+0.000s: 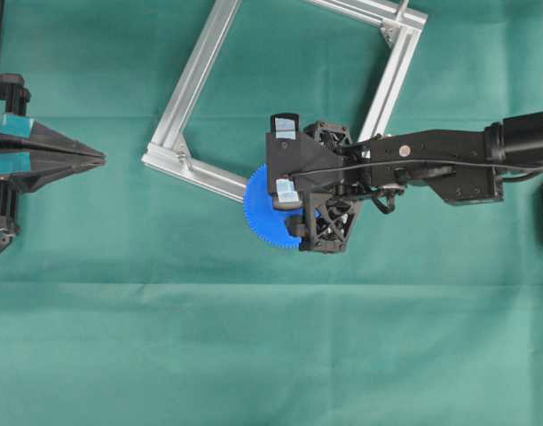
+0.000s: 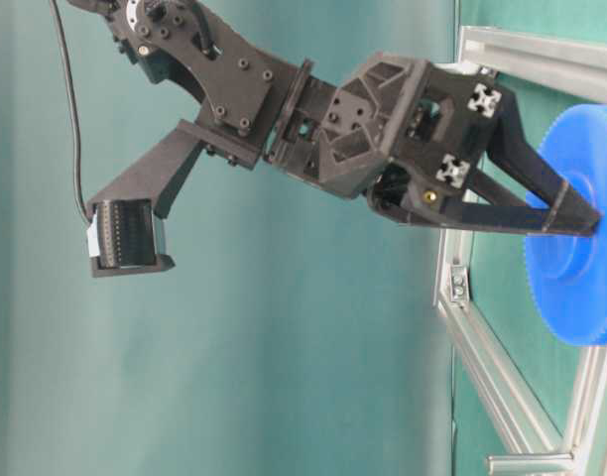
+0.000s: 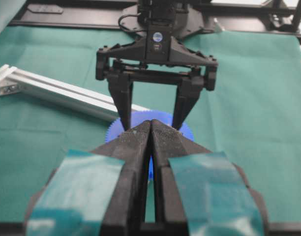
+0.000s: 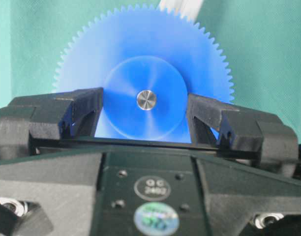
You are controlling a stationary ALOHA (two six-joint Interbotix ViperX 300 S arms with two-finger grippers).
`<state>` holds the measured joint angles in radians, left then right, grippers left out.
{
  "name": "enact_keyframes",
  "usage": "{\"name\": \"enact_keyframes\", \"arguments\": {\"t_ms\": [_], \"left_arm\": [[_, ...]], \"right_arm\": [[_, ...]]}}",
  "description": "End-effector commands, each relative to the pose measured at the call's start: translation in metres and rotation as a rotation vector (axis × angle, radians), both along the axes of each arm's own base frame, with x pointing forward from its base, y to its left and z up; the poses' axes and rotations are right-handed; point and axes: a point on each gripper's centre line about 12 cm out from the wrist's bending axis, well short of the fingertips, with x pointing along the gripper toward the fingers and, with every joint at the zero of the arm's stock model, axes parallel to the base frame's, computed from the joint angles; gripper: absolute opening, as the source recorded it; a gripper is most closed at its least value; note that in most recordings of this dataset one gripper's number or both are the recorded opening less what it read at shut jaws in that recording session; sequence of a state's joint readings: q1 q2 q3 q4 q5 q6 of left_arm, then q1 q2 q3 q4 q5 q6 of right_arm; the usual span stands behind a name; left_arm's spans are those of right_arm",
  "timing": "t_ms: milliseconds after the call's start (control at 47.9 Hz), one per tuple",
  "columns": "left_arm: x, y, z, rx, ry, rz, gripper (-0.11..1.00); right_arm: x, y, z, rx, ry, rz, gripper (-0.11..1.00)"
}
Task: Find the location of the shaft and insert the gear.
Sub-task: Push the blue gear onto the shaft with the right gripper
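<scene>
Gear (image 1: 261, 211) mostly hidden under right gripper (image 1: 287, 161) in overhead view; only toothed arc shows. Table-level view cuts gear off at right edge. Frame (image 1: 196, 73) top cropped overhead; lower bar vanishes beneath gear and arm. Shaft (image 4: 146, 100): only round silvery end shows in hub hole, body hidden. Left gripper (image 3: 150, 133) blocks gear's near side in left wrist view.

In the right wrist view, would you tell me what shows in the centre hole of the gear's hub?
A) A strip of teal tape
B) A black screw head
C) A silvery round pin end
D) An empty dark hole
C: in the right wrist view a silvery round shaft end sits in the middle of the gear hub, between the right gripper fingers.
</scene>
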<state>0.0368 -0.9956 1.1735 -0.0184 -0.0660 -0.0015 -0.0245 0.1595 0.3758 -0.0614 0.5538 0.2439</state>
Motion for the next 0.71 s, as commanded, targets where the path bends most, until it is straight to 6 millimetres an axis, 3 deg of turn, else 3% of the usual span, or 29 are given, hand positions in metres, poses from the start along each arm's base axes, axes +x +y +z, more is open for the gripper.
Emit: {"name": "enact_keyframes", "arguments": {"t_ms": [0,125,355,543,689], "left_arm": [[0.003,0.001,0.010,-0.002,-0.023,0.004,0.01],[0.003,0.001,0.010,-0.002,-0.025,0.004,0.01],[0.003,0.001,0.010,-0.002,-0.025,0.004,0.01],[0.003,0.001,0.010,-0.001,-0.025,0.003,0.01],[0.003,0.001,0.010,-0.002,-0.023,0.004,0.01]], "right_arm": [[0.003,0.001,0.012,0.001,-0.038,0.000,0.69],[0.003,0.001,0.011,0.001,-0.035,0.003,0.70],[0.004,0.001,0.013,0.001,-0.038,0.001,0.87],[0.004,0.001,0.016,-0.002,-0.044,0.004,0.88],[0.002,0.000,0.030,-0.008,-0.072,0.006,0.88]]}}
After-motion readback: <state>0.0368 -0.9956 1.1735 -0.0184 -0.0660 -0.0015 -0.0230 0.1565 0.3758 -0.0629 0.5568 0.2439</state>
